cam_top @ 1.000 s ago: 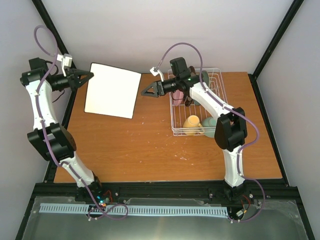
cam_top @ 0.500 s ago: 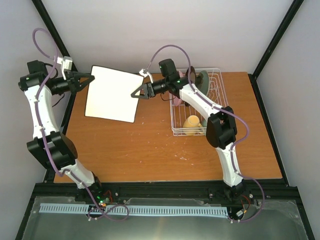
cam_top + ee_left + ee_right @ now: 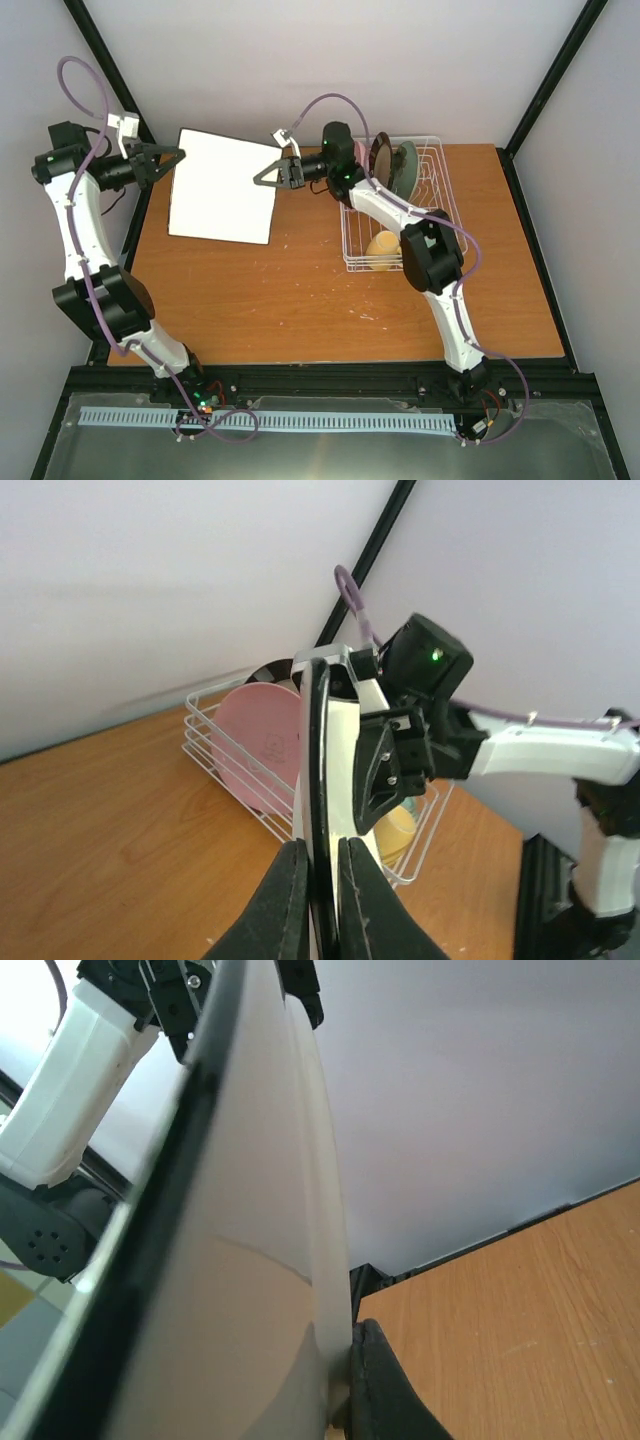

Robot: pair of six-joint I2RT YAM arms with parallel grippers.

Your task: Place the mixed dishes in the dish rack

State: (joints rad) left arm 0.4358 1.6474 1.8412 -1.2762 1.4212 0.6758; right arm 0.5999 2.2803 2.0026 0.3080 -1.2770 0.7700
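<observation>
The white square plate [image 3: 225, 185] hangs above the table's back left, held at two edges. My left gripper [image 3: 180, 155] is shut on its left edge; in the left wrist view the plate's edge [image 3: 320, 770] stands upright between the fingers [image 3: 285, 900]. My right gripper [image 3: 263, 177] is shut on the right edge, one finger [image 3: 375, 1385] pressed against the plate [image 3: 250, 1260]. The dish rack [image 3: 442, 172] stands at the back right with a pink plate [image 3: 357, 158], a dark-rimmed beige plate [image 3: 381, 155], a green plate [image 3: 405, 165] and a yellow mug [image 3: 383, 248] in it.
The right arm [image 3: 425, 250] reaches over the rack's front half and hides part of what lies there. Black frame posts [image 3: 100, 60] rise close behind the left arm. Bare wood table [image 3: 300, 300] lies in front of the plate and the rack.
The right gripper moved a little left onto the white plate's right edge and shut on it. The left gripper kept its grip and barely moved.
</observation>
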